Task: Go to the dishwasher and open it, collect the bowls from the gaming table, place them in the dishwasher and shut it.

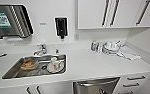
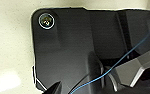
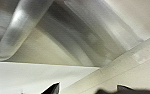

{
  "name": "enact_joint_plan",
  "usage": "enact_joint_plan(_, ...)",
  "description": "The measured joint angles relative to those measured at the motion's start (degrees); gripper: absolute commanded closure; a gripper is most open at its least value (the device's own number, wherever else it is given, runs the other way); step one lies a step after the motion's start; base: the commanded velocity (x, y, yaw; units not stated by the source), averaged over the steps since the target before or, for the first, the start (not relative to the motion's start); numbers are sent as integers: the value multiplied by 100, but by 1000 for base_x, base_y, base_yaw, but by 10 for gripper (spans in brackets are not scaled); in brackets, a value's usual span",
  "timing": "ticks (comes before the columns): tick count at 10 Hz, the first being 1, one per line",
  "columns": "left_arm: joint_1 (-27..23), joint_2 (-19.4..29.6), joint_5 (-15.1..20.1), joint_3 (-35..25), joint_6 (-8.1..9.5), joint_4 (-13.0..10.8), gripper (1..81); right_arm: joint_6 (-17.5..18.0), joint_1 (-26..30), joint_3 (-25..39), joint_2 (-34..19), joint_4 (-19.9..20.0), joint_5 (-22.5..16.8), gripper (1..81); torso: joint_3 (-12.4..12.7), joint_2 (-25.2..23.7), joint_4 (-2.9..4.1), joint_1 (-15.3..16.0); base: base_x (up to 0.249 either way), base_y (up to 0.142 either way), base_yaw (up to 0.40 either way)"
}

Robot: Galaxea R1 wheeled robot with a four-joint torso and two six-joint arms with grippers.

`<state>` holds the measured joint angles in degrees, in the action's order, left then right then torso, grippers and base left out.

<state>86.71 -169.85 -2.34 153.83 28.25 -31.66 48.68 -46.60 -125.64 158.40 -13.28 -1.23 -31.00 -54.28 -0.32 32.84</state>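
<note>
From up here I can make out no lettering clearly enough to read. The paper towel dispenser [image 1: 9, 21] on the wall carries a green and white label [image 1: 1, 19] with lines of print on it, but the words are too blurred for me to tell. A small grey mark [image 1: 43, 24] sits on the wall between that dispenser and the black soap dispenser [image 1: 61, 26]; it may be text, but I cannot read it. The bottle [image 1: 93, 45] on the counter beside the stacked dishes has a blue and yellow label, and nothing on it is legible. My wrist cameras catch no writing at all.
</note>
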Motion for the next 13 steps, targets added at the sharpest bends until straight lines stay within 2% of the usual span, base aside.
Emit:
enact_joint_plan(2,-2,-29,2,2,0,-1,10,-45,-647,-38,-7,-122,-41,10,0,0,0,0,0,0,0)
enact_joint_plan(7,-5,-79,-24,2,-2,-4,10,-87,-2085,-584,-9,-1385,9,10,0,0,0,0,0,0,0)
enact_joint_plan(10,-2,-77,-72,2,-24,-4,10,-105,-2861,-1122,22,-2019,340,10,2,-2,0,0,0,0,0)
enact_joint_plan(13,0,-74,-221,2,-450,-50,10,-107,-3438,-1475,155,-2465,914,10,2,-2,0,0,0,0,0)
